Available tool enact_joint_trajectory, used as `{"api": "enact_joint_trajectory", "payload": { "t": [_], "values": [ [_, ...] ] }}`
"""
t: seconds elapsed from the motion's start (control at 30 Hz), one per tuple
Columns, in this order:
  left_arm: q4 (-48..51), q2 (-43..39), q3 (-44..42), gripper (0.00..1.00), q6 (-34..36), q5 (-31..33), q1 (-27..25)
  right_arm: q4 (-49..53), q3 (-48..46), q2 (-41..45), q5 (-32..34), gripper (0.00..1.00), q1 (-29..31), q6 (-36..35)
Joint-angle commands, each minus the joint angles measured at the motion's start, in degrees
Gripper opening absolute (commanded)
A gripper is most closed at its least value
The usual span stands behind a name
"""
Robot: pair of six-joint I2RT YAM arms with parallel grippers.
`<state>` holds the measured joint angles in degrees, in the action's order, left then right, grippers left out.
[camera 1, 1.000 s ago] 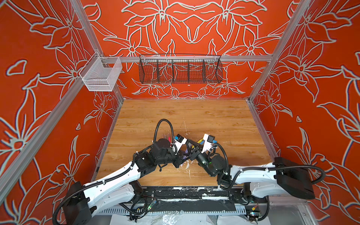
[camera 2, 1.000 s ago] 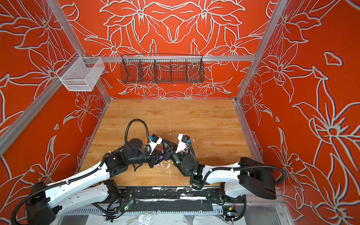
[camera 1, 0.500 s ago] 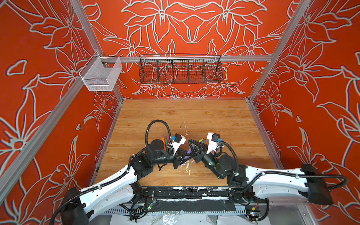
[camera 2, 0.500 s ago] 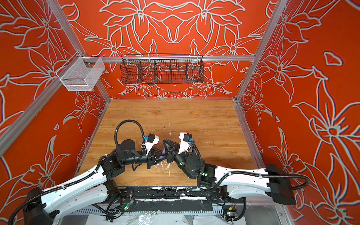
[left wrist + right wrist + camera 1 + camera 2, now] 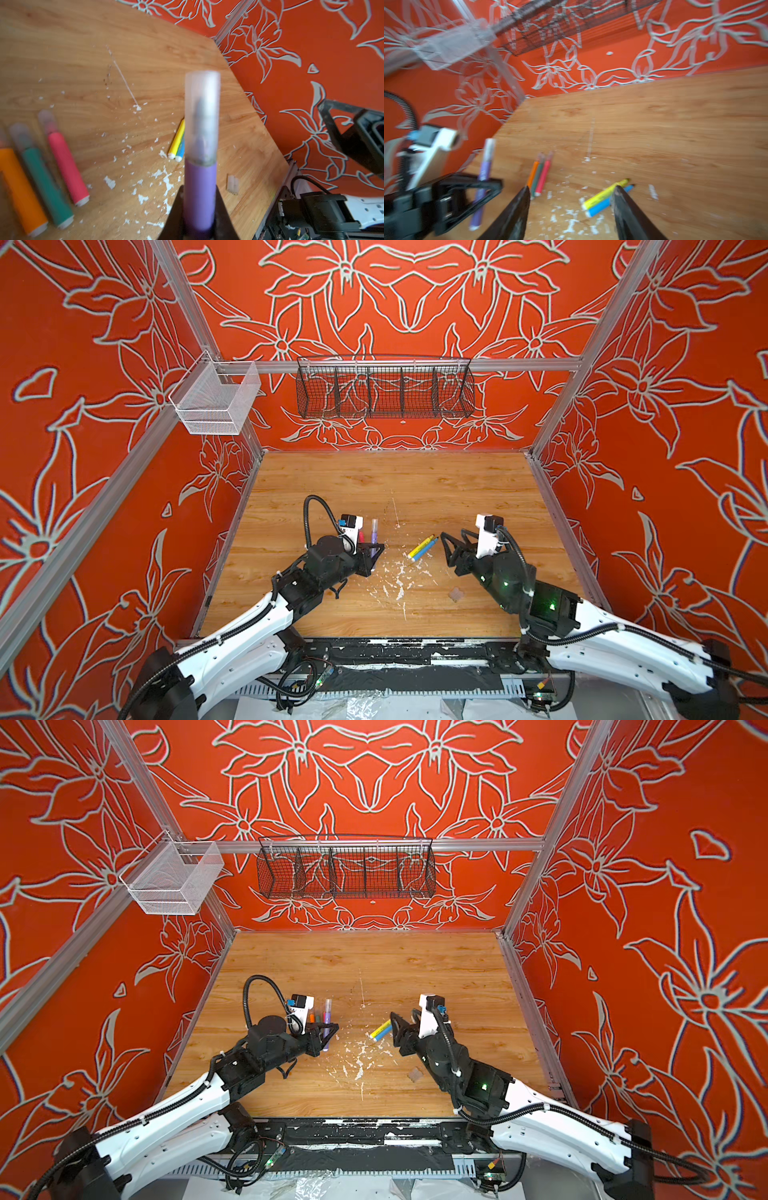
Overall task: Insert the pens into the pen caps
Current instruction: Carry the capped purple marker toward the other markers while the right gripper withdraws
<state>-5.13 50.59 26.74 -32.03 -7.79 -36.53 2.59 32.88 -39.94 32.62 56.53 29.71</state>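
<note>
My left gripper [image 5: 199, 188] [image 5: 373, 552] is shut on the barrel of the purple pen [image 5: 199, 187] [image 5: 374, 533] [image 5: 483, 168], which points away from it with a clear pen cap [image 5: 202, 116] over its tip. Orange [image 5: 20, 187], green [image 5: 45, 182] and pink-red [image 5: 66, 168] pens lie side by side on the table beside it, clear caps on their tips. The yellow pen [image 5: 419, 546] [image 5: 604, 194] and the blue pen [image 5: 602, 205] lie uncapped near mid-table. My right gripper [image 5: 572, 188] [image 5: 446, 551] stands open and empty just right of them. Loose clear pen caps [image 5: 232, 184] lie nearby.
White paint flecks [image 5: 397, 572] are scattered across the wooden table [image 5: 395, 489]. A black wire basket [image 5: 384, 387] hangs on the back wall and a white mesh basket [image 5: 216, 402] on the left rail. Orange walls close in three sides.
The two grippers were together at mid-table. The right gripper has opened and drawn back to the right; the left has pulled left, keeping the capped purple pen.
</note>
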Motion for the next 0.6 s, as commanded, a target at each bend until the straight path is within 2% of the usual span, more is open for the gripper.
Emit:
{"api": "enact_joint_trajectory", "payload": {
  "t": [0.0, 0.13, 0.27, 0.33, 0.47, 0.57],
  "values": [
    [3.4, 3.5, 2.0, 0.0, -2.5, 1.9, 0.0, 4.8, -2.2, -0.1, 4.3, 0.67, -6.3, -4.4],
    [4.9, 9.1, 3.9, 0.0, -2.7, 2.0, 0.0, 0.9, -7.0, -1.3, 5.9, 0.68, -15.6, -7.7],
    [6.7, 13.4, 5.2, 0.0, -2.7, 3.1, 0.0, -0.7, -11.5, -2.0, 6.5, 0.68, -22.8, -7.3],
    [6.9, 15.4, 5.8, 0.0, -2.6, 4.2, 0.0, -0.9, -13.8, -0.8, 7.6, 0.68, -24.0, -6.6],
    [9.3, 20.8, 8.7, 0.0, -1.9, 6.7, 0.0, -2.7, -17.6, 6.0, 4.7, 0.68, -24.5, -7.5],
    [12.6, 25.4, 12.2, 0.0, -1.0, 8.3, 0.0, 0.3, -19.2, 11.7, 5.0, 0.68, -24.6, -5.9]
  ]
}}
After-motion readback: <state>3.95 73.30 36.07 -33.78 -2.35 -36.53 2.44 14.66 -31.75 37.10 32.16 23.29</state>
